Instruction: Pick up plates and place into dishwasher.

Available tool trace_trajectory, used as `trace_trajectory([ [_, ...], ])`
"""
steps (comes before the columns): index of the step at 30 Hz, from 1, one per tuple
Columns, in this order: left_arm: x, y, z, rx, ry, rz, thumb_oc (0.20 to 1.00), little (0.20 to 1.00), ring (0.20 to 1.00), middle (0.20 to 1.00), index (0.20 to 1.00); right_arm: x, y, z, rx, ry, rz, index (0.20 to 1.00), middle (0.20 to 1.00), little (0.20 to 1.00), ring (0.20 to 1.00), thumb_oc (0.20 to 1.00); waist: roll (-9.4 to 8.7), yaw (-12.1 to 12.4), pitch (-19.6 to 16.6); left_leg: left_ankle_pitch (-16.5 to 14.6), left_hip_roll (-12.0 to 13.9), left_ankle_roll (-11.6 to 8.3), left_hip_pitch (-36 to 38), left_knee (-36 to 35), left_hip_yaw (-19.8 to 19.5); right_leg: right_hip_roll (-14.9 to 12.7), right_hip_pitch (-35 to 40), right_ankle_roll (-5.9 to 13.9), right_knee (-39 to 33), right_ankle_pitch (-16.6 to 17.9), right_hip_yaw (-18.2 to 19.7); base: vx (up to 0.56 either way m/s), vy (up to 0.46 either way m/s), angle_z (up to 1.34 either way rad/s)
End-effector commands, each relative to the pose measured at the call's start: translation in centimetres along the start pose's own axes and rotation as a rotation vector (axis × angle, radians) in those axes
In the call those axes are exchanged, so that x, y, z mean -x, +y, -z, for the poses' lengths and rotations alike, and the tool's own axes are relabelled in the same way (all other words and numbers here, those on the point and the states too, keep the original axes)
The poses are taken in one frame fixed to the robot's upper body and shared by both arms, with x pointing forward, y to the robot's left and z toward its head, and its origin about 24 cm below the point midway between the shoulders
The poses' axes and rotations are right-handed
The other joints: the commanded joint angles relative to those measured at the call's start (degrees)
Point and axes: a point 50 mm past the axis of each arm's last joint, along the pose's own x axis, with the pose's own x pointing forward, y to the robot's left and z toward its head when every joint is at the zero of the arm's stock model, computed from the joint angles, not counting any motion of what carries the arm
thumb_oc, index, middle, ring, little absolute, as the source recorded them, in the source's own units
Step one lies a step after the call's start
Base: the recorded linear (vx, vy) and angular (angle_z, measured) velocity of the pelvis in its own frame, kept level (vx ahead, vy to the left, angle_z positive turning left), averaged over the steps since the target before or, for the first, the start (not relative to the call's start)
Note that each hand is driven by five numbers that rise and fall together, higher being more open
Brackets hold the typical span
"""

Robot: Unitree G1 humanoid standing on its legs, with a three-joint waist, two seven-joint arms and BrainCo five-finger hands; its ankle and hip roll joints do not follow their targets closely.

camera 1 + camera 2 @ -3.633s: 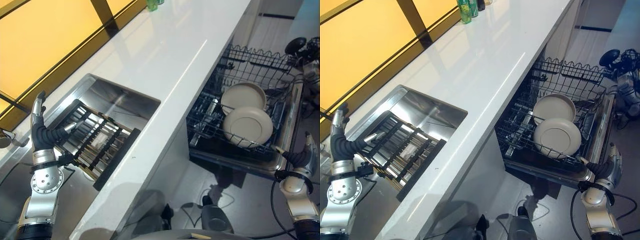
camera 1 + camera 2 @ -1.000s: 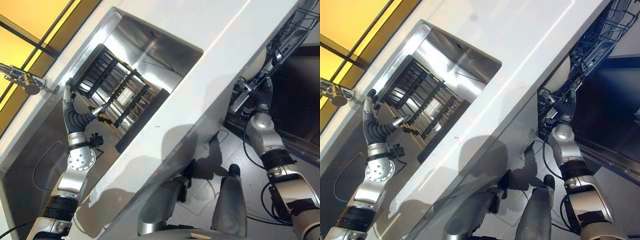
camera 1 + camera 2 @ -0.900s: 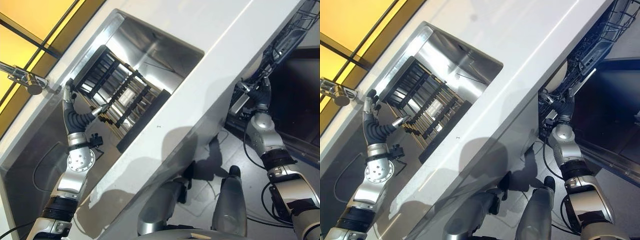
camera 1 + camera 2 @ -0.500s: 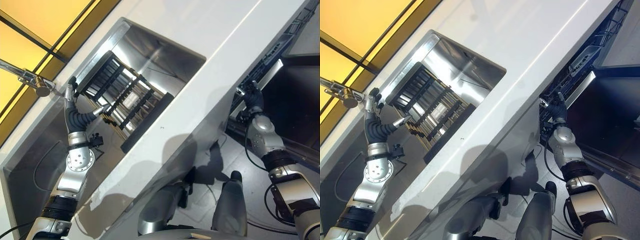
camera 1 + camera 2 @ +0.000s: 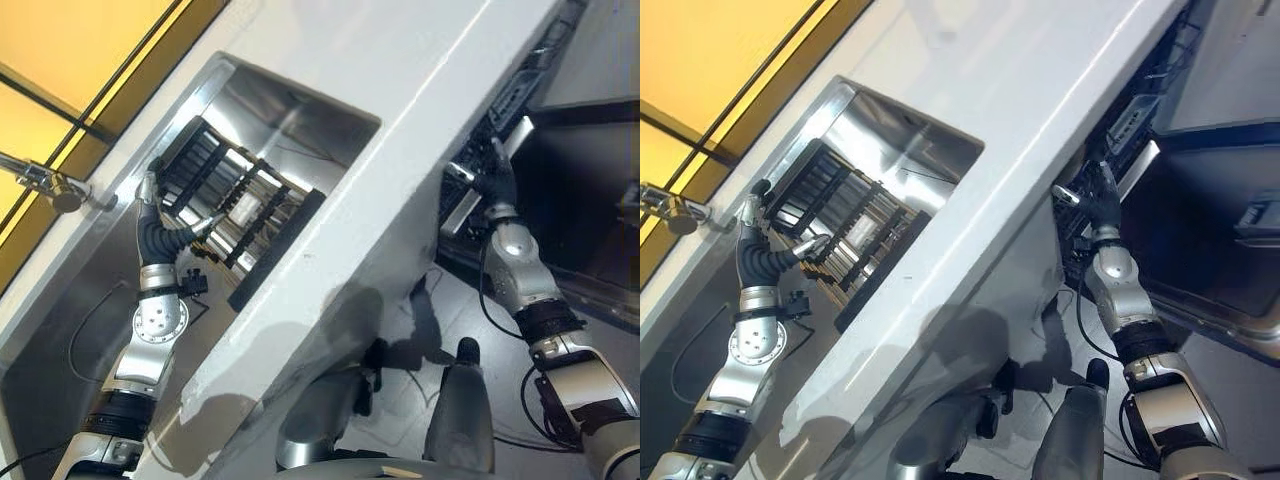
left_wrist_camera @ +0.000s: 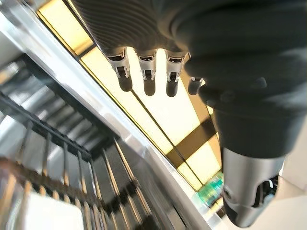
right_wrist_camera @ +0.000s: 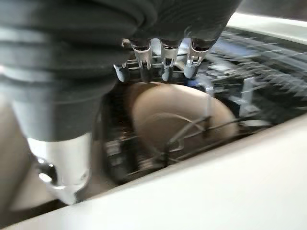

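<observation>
Two plates (image 7: 177, 115) – racked, right hand (image 5: 1102, 205) near

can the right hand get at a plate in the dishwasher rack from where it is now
Probably yes. The right hand is open at the front of the dishwasher rack, and its wrist view shows a plate just past its fingertips, with another plate right behind it.
</observation>
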Motion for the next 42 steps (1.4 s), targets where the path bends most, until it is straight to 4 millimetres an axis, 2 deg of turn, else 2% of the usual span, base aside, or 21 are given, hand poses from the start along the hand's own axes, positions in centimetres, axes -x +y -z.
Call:
trace_trajectory([
  [1, -0.8, 2.2, -1.8, -0.036, -0.086, -0.069, 1.000, 1.000, 1.000, 1.000, 1.000, 1.1, 1.8, -1.4, -0.044, -0.135, 0.017, 1.000, 1.000, 1.000, 1.000, 1.000, -3.82, 1.00, -4.39, -4.58, -2.70, 3.07, -5.21, 5.93, -0.80, -4.59, -0.10, -1.34, 9.67, 2.03, -2.11, -0.05, -0.103, -0.35],
  [2, -1.0, 2.2, -1.9, -0.047, -0.091, -0.064, 1.000, 1.000, 1.000, 1.000, 1.000, 1.5, 1.3, -1.2, -0.023, -0.132, 0.049, 1.000, 1.000, 1.000, 1.000, 1.000, -4.27, 1.18, -4.63, -3.88, -2.63, 3.15, -4.85, 5.10, -1.09, -3.76, 0.28, -1.92, 11.59, 0.93, -3.09, -0.02, -0.112, -0.46],
  [4, -1.1, 2.2, -2.0, -0.057, -0.094, -0.062, 1.000, 1.000, 1.000, 1.000, 1.000, 1.6, 0.8, -1.3, -0.012, -0.134, 0.077, 1.000, 1.000, 1.000, 1.000, 1.000, -4.73, 1.47, -4.76, -3.24, -2.49, 2.87, -4.52, 4.47, -1.20, -3.79, 1.30, -2.28, 11.65, -0.26, -4.69, -0.02, -0.122, -0.57],
  [5, -1.4, 2.3, -2.0, -0.062, -0.093, -0.068, 1.000, 1.000, 1.000, 1.000, 1.000, 1.7, 0.5, -1.3, 0.000, -0.138, 0.096, 1.000, 1.000, 1.000, 1.000, 1.000, -5.43, 1.77, -5.16, -3.10, -2.51, 2.16, -4.68, 4.42, -1.11, -4.36, 3.47, -2.10, 6.87, -0.95, -6.00, -0.04, -0.132, -0.55],
  [6, -1.5, 2.2, -2.0, -0.062, -0.090, -0.072, 1.000, 1.000, 1.000, 1.000, 1.000, 1.7, 0.4, -1.4, 0.002, -0.139, 0.102, 1.000, 1.000, 1.000, 1.000, 1.000, -5.38, 1.67, -5.47, -2.42, -2.24, 1.85, -4.87, 3.85, -1.29, -4.07, 4.11, -2.04, 4.80, -0.38, -6.07, -0.05, -0.149, -0.47],
  [8, -1.8, 1.7, -2.1, -0.055, -0.089, -0.060, 1.000, 1.000, 1.000, 1.000, 1.000, 1.8, 0.1, -1.5, 0.020, -0.140, 0.137, 1.000, 1.000, 1.000, 1.000, 1.000, -5.24, 0.73, -5.29, -1.99, -1.80, 1.36, -4.69, 3.28, -1.61, -2.62, 4.05, -1.71, 4.18, -0.64, -4.43, -0.04, -0.116, -0.56],
  [12, -1.8, 1.1, -2.2, -0.050, -0.084, -0.036, 1.000, 1.000, 1.000, 1.000, 1.000, 2.8, -1.2, -0.8, 0.048, -0.116, 0.216, 1.000, 1.000, 1.000, 1.000, 1.000, -5.04, -1.04, -5.07, -1.61, -0.61, 0.43, -2.72, 2.27, -1.44, -1.10, 4.94, -1.83, 2.80, -2.70, -3.95, -0.01, -0.089, -0.23],
  [16, -0.2, 1.4, -1.4, -0.052, -0.047, -0.044, 1.000, 1.000, 1.000, 1.000, 1.000, 5.7, -4.1, 1.1, 0.070, -0.052, 0.392, 1.000, 1.000, 1.000, 1.000, 1.000, -4.79, -2.92, -5.83, -1.49, 0.19, -0.07, -1.09, 1.40, -0.72, -0.17, 5.86, -1.46, 1.41, -3.15, -2.73, 0.04, -0.031, -0.10],
  [19, 1.2, 1.7, -0.8, -0.045, -0.017, -0.060, 1.000, 1.000, 1.000, 1.000, 1.000, 8.6, -5.6, 2.7, 0.105, 0.010, 0.495, 1.000, 1.000, 1.000, 1.000, 1.000, -3.95, -4.93, -6.48, -1.24, 0.74, -0.11, -0.72, 0.81, 0.33, 0.43, 5.09, -1.22, 1.25, -3.41, -1.36, 0.01, 0.044, -0.21],
  [25, 2.5, 1.7, -0.4, -0.026, 0.008, -0.089, 1.000, 1.000, 1.000, 1.000, 1.000, 12.2, -7.0, 5.3, 0.132, 0.151, 0.622, 1.000, 1.000, 1.000, 1.000, 1.000, -2.62, -7.88, -6.28, -0.92, 1.12, 0.02, -0.79, -0.21, 2.35, 1.04, 2.73, -0.78, 1.52, -3.60, 1.25, -0.03, 0.062, -0.35],
  [30, 3.3, 1.7, -0.2, -0.003, 0.023, -0.131, 1.000, 1.000, 1.000, 1.000, 1.000, 14.9, -8.1, 6.4, 0.202, 0.201, 0.737, 1.000, 1.000, 1.000, 1.000, 1.000, -1.11, -10.05, -5.56, -0.64, 0.87, 0.03, -0.71, -1.52, 4.04, 1.03, 1.24, -0.29, 0.56, -2.99, 3.04, -0.02, 0.116, -0.25],
  [35, 3.7, 0.9, -0.2, 0.031, 0.026, -0.151, 1.000, 1.000, 1.000, 1.000, 1.000, 17.8, -9.2, 8.7, 0.098, 0.330, 0.890, 1.000, 1.000, 1.000, 1.000, 1.000, 0.92, -11.73, -4.39, -0.50, 0.14, -0.01, -1.26, -1.87, 5.28, 1.03, -0.50, -0.23, 0.17, -2.44, 4.79, -0.01, 0.124, -0.17],
  [38, 3.4, -0.1, -0.5, 0.057, 0.019, -0.142, 1.000, 1.000, 1.000, 1.000, 1.000, 17.9, -9.6, 9.6, 0.072, 0.350, 0.931, 1.000, 1.000, 1.000, 1.000, 1.000, 2.54, -11.87, -3.13, -0.82, -0.46, 0.00, -2.93, -0.09, 5.40, 0.64, -2.61, -0.72, 2.28, -3.00, 5.28, -0.03, 0.096, -0.10],
  [42, 2.8, -1.2, -0.9, 0.085, 0.005, -0.126, 1.000, 1.000, 1.000, 1.000, 1.000, 16.3, -9.8, 9.2, 0.045, 0.288, 0.975, 1.000, 1.000, 1.000, 1.000, 1.000, 4.76, -11.49, -1.12, -0.76, -0.98, -0.02, -6.30, 2.20, 5.40, -0.14, -6.64, -1.56, 6.66, -4.13, 5.35, -0.09, 0.043, 0.00],
])
